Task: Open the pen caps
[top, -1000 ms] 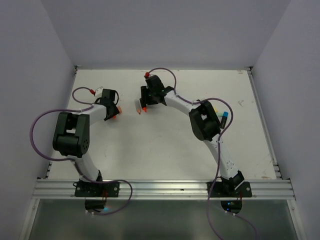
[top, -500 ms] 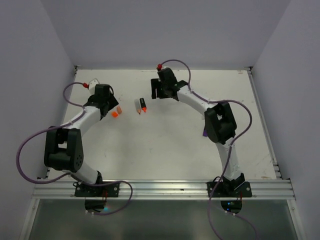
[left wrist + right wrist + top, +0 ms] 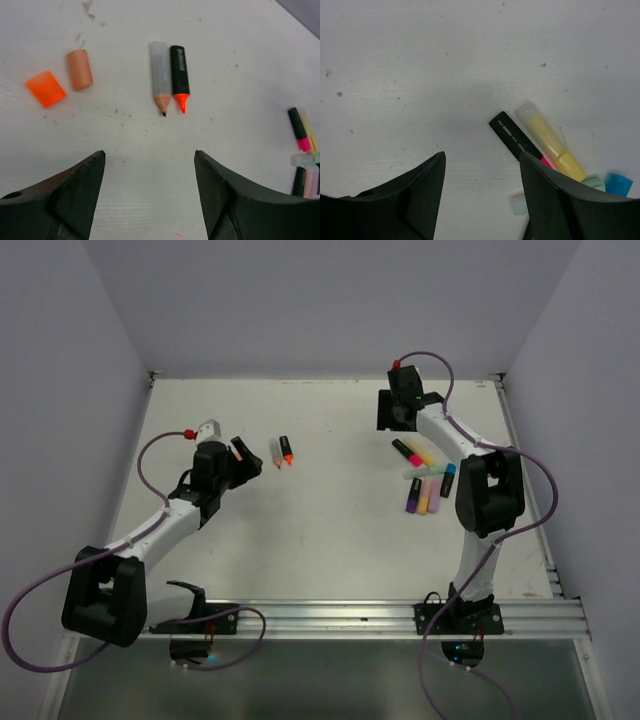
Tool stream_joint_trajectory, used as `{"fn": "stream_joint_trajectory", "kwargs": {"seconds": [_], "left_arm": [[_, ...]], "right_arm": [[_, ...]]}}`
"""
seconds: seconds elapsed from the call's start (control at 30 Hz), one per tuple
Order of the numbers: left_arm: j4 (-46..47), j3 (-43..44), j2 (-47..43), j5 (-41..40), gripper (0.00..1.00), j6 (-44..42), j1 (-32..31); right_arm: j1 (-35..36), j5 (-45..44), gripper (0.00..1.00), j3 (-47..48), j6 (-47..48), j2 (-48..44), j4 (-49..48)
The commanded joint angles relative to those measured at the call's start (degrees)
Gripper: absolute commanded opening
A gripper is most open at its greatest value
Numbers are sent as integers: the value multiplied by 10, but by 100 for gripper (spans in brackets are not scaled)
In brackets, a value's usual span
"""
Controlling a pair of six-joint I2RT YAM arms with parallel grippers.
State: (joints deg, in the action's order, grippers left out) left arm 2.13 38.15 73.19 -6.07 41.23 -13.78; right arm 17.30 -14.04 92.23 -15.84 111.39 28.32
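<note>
1. Step in hand: a peach-tipped pen (image 3: 160,75) and an orange highlighter (image 3: 179,72) lie uncapped, side by side on the tabletop (image 3: 150,130). An orange cap (image 3: 46,88) and a peach cap (image 3: 79,76) lie loose close by, so the task is judged partly done.
2. A cluster of highlighters (image 3: 428,480) is seen at the right. Its pens appear capped, a blue cap (image 3: 618,183) among them.
3. Next move, as judged: a capped highlighter is to be gripped by its body and its cap pulled off along the axis by the other gripper.
4. The left gripper (image 3: 149,155) is held wide apart and empty. The uncapped pens lie to its right, untouched.
5. The right gripper (image 3: 481,157) is likewise spread wide and empty, at the far right. The cluster lies nearer and slightly right of it, not touched.
</note>
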Motion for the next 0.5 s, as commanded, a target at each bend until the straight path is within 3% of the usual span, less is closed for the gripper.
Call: {"fn": "stream_joint_trajectory", "kwargs": {"seconds": [0.0,0.47], "left_arm": [[90,-24,-52,34,75,21,-32],[94,-73,-118,47,75,22,-64]], "right_arm": [[-9,-4,64,5,27,13,27],[-29,14,63,5,20,84,24]]}}
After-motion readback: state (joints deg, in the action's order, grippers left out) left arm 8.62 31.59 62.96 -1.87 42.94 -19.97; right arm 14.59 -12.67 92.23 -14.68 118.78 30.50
